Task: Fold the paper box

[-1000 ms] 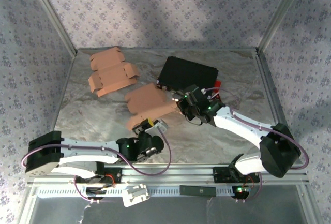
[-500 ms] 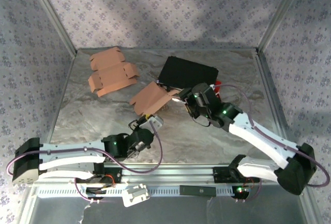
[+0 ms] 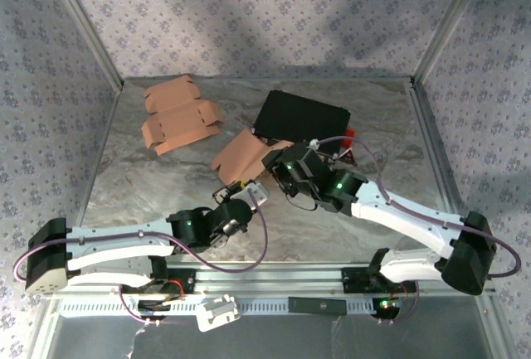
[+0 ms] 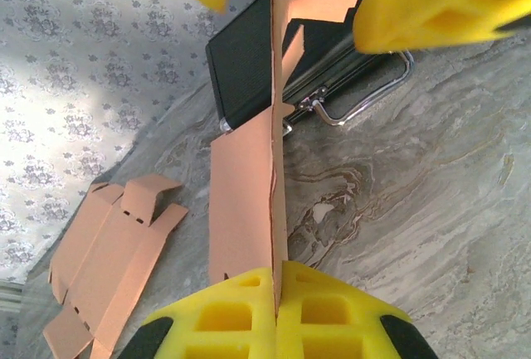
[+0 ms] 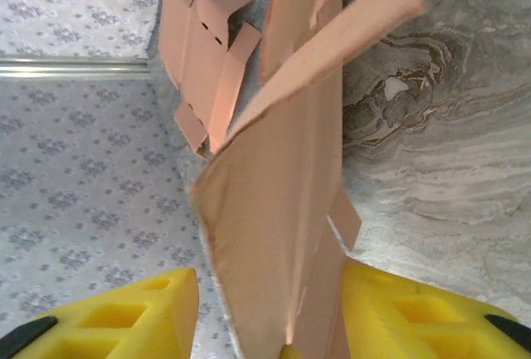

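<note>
Right gripper [image 3: 274,167] closer in; one paper box [image 3: 241,152], one black case [image 3: 300,117].

Box [image 3: 245,153] & flat blanks [image 3: 178,118] salmon-tan, case [image 3: 300,118] black, table [image 3: 149,185] grey marble-veined, walls [image 3: 249,19] pale grey w/ floral print, finger pads [image 4: 332,317] yellow.

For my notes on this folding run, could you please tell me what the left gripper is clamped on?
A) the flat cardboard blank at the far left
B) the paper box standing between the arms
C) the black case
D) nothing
B: in the left wrist view the left gripper is shut on the edge of the paper box, while the black case and the flat blank lie apart from it.
</note>
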